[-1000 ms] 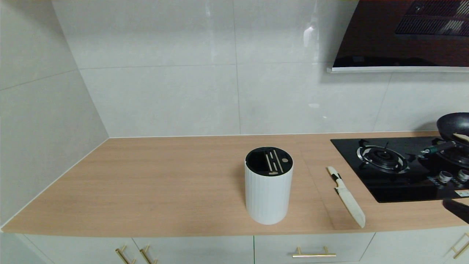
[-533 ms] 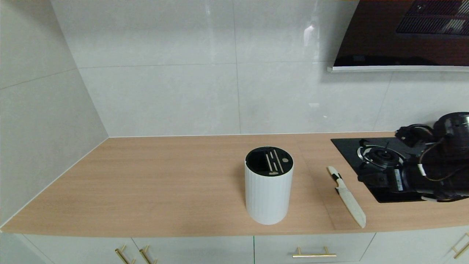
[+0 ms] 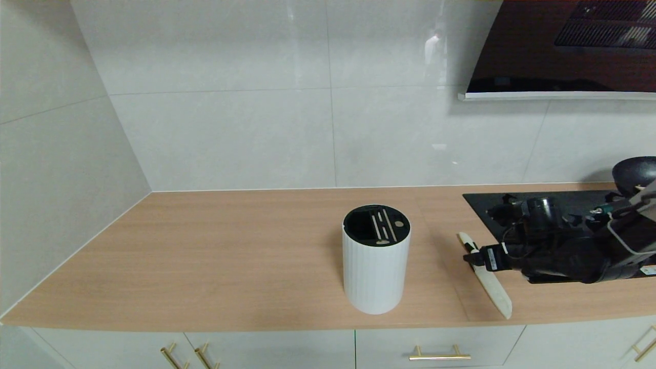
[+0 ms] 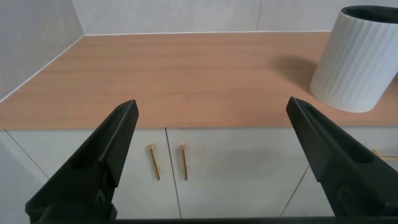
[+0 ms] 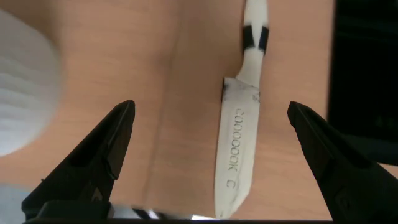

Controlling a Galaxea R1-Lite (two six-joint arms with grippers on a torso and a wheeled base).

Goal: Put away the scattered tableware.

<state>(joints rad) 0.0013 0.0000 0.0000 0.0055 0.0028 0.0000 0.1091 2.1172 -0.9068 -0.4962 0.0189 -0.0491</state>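
Shows a cream-white kitchen knife with a black band on its handle (image 3: 491,288) lying flat on the light wooden countertop (image 3: 230,246). Sets it between the white ribbed cylindrical knife holder with a black slotted top (image 3: 375,266) and the black glass gas hob (image 3: 479,200), handle toward the wall and blade tip near the counter's front edge. Places the right gripper (image 3: 472,258) over the handle end of that knife, well left of where it stood half a second ago above the hob's burner. Puts it far from the lower right corner, where only a tip of the arm showed a second ago. From the right wrist, catches the knife (image 5: 239,155) between the two black fingers (image 5: 112,149), jaws spread wide to either side of it and above it, with the holder's curved wall (image 5: 22,93) off to one side. Leaves knife and holder just where both stood in the earlier frames, apart from each other. Finds the left gripper (image 4: 211,107) low before the counter's front edge, jaws likewise wide apart and holding nothing. Faces it toward white cabinet doors with slim brass handles (image 4: 153,162), with the holder (image 4: 357,59) upright on the counter beyond. Farther right on the hob, glimpses a dark round frying pan (image 3: 633,171), partly covered by the right arm.
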